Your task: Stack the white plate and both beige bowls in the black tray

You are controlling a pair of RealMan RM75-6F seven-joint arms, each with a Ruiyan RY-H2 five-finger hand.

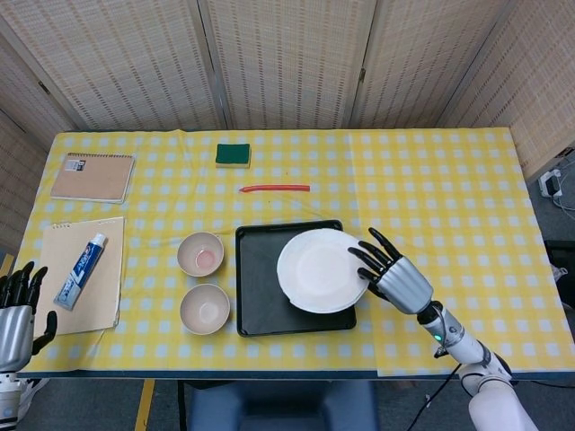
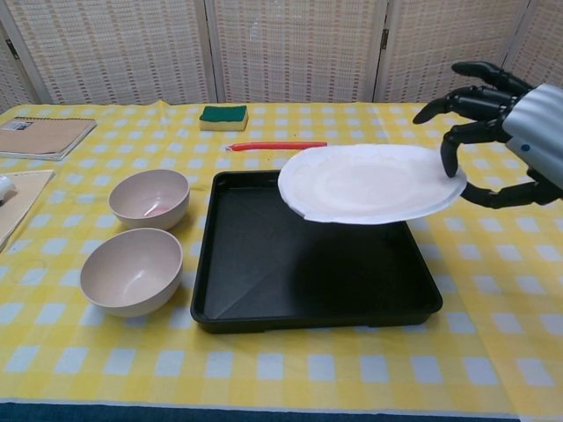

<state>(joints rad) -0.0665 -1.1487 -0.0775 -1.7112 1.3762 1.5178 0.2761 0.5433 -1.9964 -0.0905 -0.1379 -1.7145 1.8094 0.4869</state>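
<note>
Black tray (image 1: pixel 260 287) at table's near-middle, nothing resting on its floor. White plate (image 1: pixel 322 269) raised over tray's right half, roughly level, clear of floor. Right hand (image 1: pixel 393 274) right of tray, fingers spread over plate's right rim, thumb beneath, pinching it. Two beige bowls (image 1: pixel 200 254) (image 1: pixel 204 309) left of tray. Left hand (image 1: pixel 18 316) far left of tray at table edge, fingers apart, holding nothing.

No legible text on any object.
</note>
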